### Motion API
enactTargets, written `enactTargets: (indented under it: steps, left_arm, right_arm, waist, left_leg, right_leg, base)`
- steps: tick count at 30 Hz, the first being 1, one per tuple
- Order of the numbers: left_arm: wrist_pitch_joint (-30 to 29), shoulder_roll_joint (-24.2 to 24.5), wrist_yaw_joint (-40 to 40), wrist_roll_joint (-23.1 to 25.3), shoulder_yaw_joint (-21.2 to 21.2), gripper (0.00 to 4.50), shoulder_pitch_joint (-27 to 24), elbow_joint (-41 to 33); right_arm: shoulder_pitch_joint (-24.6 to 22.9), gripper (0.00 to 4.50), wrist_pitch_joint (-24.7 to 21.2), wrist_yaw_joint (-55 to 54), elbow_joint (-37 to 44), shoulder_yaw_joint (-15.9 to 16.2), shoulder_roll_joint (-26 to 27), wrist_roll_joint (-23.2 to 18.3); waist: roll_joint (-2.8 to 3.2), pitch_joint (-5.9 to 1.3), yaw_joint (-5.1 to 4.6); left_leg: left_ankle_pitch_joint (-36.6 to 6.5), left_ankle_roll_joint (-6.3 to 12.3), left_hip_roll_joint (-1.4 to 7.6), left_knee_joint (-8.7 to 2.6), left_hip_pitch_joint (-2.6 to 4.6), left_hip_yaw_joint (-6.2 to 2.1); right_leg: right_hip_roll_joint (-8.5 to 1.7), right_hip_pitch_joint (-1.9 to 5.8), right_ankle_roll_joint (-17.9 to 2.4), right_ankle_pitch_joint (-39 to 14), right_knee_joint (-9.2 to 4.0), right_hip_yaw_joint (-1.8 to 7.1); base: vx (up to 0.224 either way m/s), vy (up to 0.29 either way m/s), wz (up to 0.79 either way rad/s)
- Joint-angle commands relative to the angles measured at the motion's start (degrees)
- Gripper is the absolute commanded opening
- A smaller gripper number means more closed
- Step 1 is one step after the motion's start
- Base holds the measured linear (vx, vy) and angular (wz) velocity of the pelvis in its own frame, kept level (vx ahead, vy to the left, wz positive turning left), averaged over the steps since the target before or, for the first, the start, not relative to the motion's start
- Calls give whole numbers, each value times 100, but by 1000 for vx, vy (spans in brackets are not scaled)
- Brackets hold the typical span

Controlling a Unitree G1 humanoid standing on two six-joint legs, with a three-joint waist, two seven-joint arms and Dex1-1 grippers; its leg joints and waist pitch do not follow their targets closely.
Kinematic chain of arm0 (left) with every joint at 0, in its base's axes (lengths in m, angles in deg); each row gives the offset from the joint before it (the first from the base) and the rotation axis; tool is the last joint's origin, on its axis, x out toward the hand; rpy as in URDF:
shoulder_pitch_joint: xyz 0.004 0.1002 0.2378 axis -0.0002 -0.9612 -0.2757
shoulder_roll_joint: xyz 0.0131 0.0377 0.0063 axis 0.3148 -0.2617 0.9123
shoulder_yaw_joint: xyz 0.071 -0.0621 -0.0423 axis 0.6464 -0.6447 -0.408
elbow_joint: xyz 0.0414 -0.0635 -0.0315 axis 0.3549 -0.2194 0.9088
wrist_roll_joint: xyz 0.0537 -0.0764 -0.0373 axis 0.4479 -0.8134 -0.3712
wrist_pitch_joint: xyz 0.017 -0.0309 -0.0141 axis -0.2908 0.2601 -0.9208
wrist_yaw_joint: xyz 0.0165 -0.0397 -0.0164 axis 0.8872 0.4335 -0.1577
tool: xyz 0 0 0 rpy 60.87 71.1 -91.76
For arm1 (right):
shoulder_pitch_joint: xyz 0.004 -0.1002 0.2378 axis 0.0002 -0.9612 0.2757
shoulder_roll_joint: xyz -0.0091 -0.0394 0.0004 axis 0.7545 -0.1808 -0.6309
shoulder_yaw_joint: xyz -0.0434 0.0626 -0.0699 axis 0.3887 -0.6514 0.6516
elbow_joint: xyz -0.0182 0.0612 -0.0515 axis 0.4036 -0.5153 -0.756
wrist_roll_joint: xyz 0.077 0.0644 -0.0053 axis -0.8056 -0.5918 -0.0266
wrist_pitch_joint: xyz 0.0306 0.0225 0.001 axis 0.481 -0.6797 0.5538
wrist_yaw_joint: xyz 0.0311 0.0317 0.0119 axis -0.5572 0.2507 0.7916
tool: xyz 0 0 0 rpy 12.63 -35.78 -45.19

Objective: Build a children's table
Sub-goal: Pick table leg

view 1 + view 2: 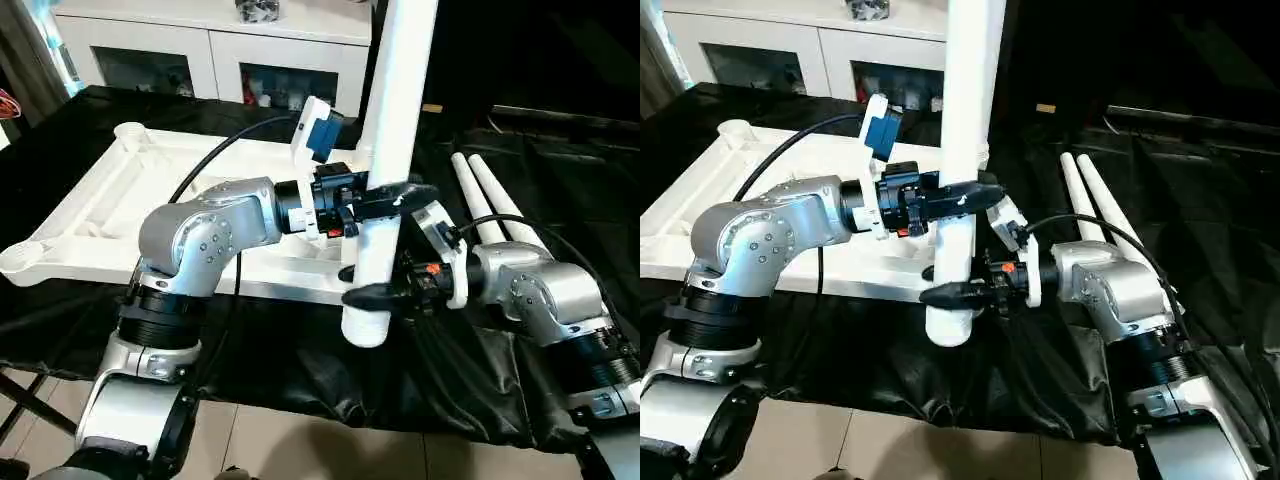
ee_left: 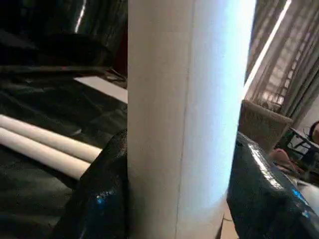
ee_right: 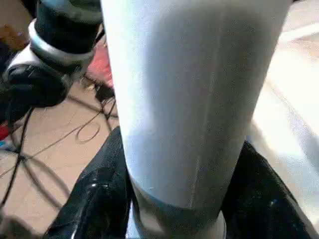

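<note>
One white tapered leg [image 1: 388,120] stands nearly upright in front of me, its thick lower end hanging just past the near edge of the white tabletop [image 1: 90,215]. The tabletop lies ribbed side up on black cloth, with a round socket [image 1: 130,135] at its far corner. My left gripper [image 1: 395,196] is shut on the leg at mid-height, its black fingers [image 2: 99,199] pressed to both sides of the tube [image 2: 184,124]. Lower down, my right gripper [image 1: 372,288] is shut on the leg near its bottom end [image 3: 194,99]. Two more legs [image 1: 487,200] lie side by side on the cloth to the right.
A white cabinet [image 1: 210,50] with glass doors stands behind the table. Black cloth [image 1: 560,180] covers the work surface and hangs over its near edge. Tiled floor [image 1: 320,450] shows below, between my arms.
</note>
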Motion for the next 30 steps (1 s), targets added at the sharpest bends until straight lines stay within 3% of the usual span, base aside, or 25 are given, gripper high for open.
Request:
enactTargets:
  steps: [1, 4, 8, 9, 10, 13, 14, 15, 16, 17, 18, 19, 20, 21, 22, 23, 24, 25, 30]
  left_arm:
    - [328, -178, -330, 65, -232, 299, 122, 88]
    - [803, -372, -803, 109, -711, 299, 178, 497]
    - [1167, -74, -609, 471, -604, 299, -87, 681]
    - [1360, 225, -431, 754, -402, 299, -256, 810]
    - [1460, 386, -348, 926, -256, 299, -323, 888]
    - [1716, 615, -119, 1201, 9, 299, -435, 980]
    - [2100, 845, 189, 1577, 380, 299, -546, 1190]
    - [2256, 928, 285, 1733, 535, 299, -581, 1270]
    - [2622, 1098, 473, 2097, 879, 299, -648, 1463]
    - [3029, 1238, 597, 2487, 1220, 299, -685, 1702]
    - [3029, 1238, 597, 2487, 1220, 299, -685, 1702]
    - [3561, 1336, 704, 2968, 1641, 299, -694, 2150]
    - [3561, 1336, 704, 2968, 1641, 299, -694, 2150]
    - [3749, 1324, 803, 3055, 1720, 299, -685, 2328]
    - [3831, 1310, 813, 3097, 1747, 271, -669, 2412]
    - [4167, 1237, 948, 3248, 1837, 264, -581, 2806]
    - [4306, 1205, 1016, 3329, 1874, 264, -509, 3050]
    - [4608, 1198, 1190, 3429, 1947, 264, -411, 3384]
    - [4817, 1237, 1508, 3516, 2067, 220, -282, 3765]
  right_arm:
    - [-50, 191, 117, -448, -49, -347, 80, -30]
    - [-55, 191, 430, -1343, -275, -743, 479, 21]
    - [-139, 190, 691, -2025, -371, -986, 741, 98]
    - [-225, 190, 933, -2399, -486, -1054, 812, 296]
    - [-260, 190, 1051, -2581, -552, -1081, 832, 405]
    - [-295, 190, 1127, -2838, -626, -1127, 828, 529]
    - [-324, 190, 1265, -3110, -695, -1205, 834, 661]
    - [-332, 190, 1309, -3201, -715, -1229, 831, 708]
    - [-355, 190, 1403, -3398, -742, -1291, 834, 767]
    - [-370, 190, 1469, -3575, -758, -1358, 838, 803]
    - [-370, 190, 1469, -3575, -758, -1358, 838, 803]
    - [-428, 190, 1589, -3804, -727, -1386, 791, 935]
    - [-428, 190, 1589, -3804, -727, -1386, 791, 935]
    - [-463, 190, 1646, -3855, -698, -1379, 777, 993]
    - [-482, 190, 1647, -3861, -672, -1379, 772, 999]
    - [-563, 190, 1631, -3880, -552, -1382, 760, 1012]
    - [-605, 190, 1609, -3871, -489, -1369, 755, 1018]
    - [-649, 190, 1611, -3869, -442, -1330, 743, 1035]
    - [-673, 190, 1649, -3895, -463, -1306, 737, 1048]
  waist:
    - [-72, -485, 12]
    - [-39, -493, 19]
    - [-24, -488, -1]
    - [50, -483, -2]
    - [35, -480, -29]
    - [96, -497, -32]
    - [157, -506, -12]
    - [133, -494, -17]
    - [199, -508, -13]
    - [151, -486, -36]
    - [151, -486, -36]
    - [408, -502, -22]
    - [301, -483, -70]
    - [219, -517, -87]
    - [218, -512, -71]
    - [273, -512, -68]
    - [272, -503, -64]
    - [270, -520, -69]
    - [280, -492, -115]
  left_leg:
    - [-558, 199, 108, -314, 31, -9]
    - [-552, 132, 96, -308, 30, -11]
    - [-615, 88, 98, -332, 51, -17]
    - [-591, 69, 99, -343, 49, -28]
    - [-638, 30, 96, -355, 61, -20]
    - [-672, -44, 92, -363, 90, -23]
    - [-678, -68, 108, -364, 109, -30]
    - [-717, -56, 108, -374, 107, -32]
    - [-754, -109, 108, -374, 114, -37]
    - [-828, -88, 106, -391, 105, -39]
    - [-828, -88, 106, -391, 105, -39]
    - [-858, -179, 91, -369, 109, -64]
    - [-972, -160, 96, -384, 127, -29]
    - [-934, -175, 74, -380, 85, -41]
    - [-875, -135, 67, -377, 64, -39]
    - [-863, -85, 57, -357, 65, -21]
    - [-878, -44, 41, -357, 70, -13]
    - [-900, -65, 68, -363, 66, -30]
    - [-1047, -32, 70, -370, 76, -27]
  right_leg:
    - [-395, 396, -1142, -917, -385, 255]
    - [-423, 384, -1117, -1007, -397, 251]
    - [-407, 374, -955, -1161, -414, 249]
    - [-404, 364, -923, -1148, -409, 251]
    - [-390, 343, -847, -1201, -422, 251]
    - [-382, 351, -841, -1129, -407, 257]
    - [-394, 331, -948, -968, -405, 259]
    - [-384, 319, -923, -994, -432, 258]
    - [-391, 342, -971, -882, -379, 262]
    - [-381, 335, -928, -916, -427, 264]
    - [-381, 335, -928, -916, -427, 264]
    - [-403, 344, -955, -807, -373, 272]
    - [-370, 322, -909, -858, -466, 264]
    - [-376, 418, -986, -703, -376, 267]
    - [-384, 415, -984, -708, -399, 273]
    - [-392, 400, -1026, -792, -417, 283]
    - [-378, 390, -988, -886, -464, 280]
    - [-398, 416, -1017, -869, -418, 278]
    - [-404, 384, -1038, -1228, -464, 269]
  base:
    - [0, 0, 0]
    - [0, 0, 0]
    - [0, 0, 0]
    - [0, 0, 0]
    - [0, 0, 0]
    - [0, 0, 0]
    - [0, 0, 0]
    - [0, 0, 0]
    - [0, 0, 0]
    - [0, 0, 0]
    - [0, 0, 0]
    - [0, 0, 0]
    - [0, 0, 0]
    - [0, 0, 0]
    - [0, 0, 0]
    - [0, 0, 0]
    - [0, 0, 0]
    - [0, 0, 0]
    - [0, 0, 0]
